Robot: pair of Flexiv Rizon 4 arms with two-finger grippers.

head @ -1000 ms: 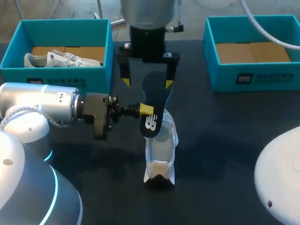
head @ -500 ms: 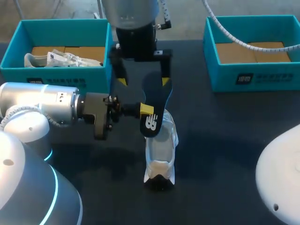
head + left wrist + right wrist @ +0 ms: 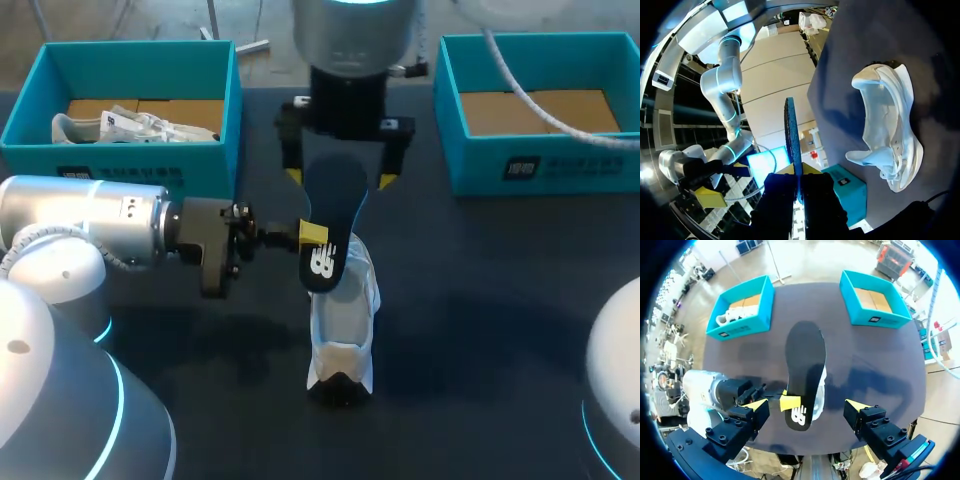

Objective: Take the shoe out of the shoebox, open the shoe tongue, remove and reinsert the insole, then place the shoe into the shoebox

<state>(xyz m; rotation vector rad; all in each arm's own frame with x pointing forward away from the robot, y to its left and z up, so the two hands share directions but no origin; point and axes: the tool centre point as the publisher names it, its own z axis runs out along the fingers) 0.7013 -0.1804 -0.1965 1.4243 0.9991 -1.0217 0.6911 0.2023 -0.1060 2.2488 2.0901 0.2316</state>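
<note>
Pinched at its heel end, the dark insole [image 3: 330, 215] is held above the white shoe [image 3: 343, 320] by the left gripper [image 3: 310, 235], whose fingers are closed flat on the two faces just beside the printed mark. In the left wrist view the insole is seen edge-on, running straight out ahead of the fingers.

The insole's long axis is laid from the table's [image 3: 480, 300] near edge toward its far edge, heel end nearer and toe end farther. The shoe is lying on the middle of the table along much the same line, its opening turned up; which end is the toe cannot be told.

The right gripper [image 3: 340, 178] is set over the insole's toe end with its jaws spread wide, one yellow tip to each side, neither seen to touch.

The insole is judged light, thin and bendy, likely to droop or twist if gripped at one end only. A flat pinch across the faces near an end is suggested. The shoe is judged soft and easily pushed along the table, so steadying it at the heel is advised.
</note>
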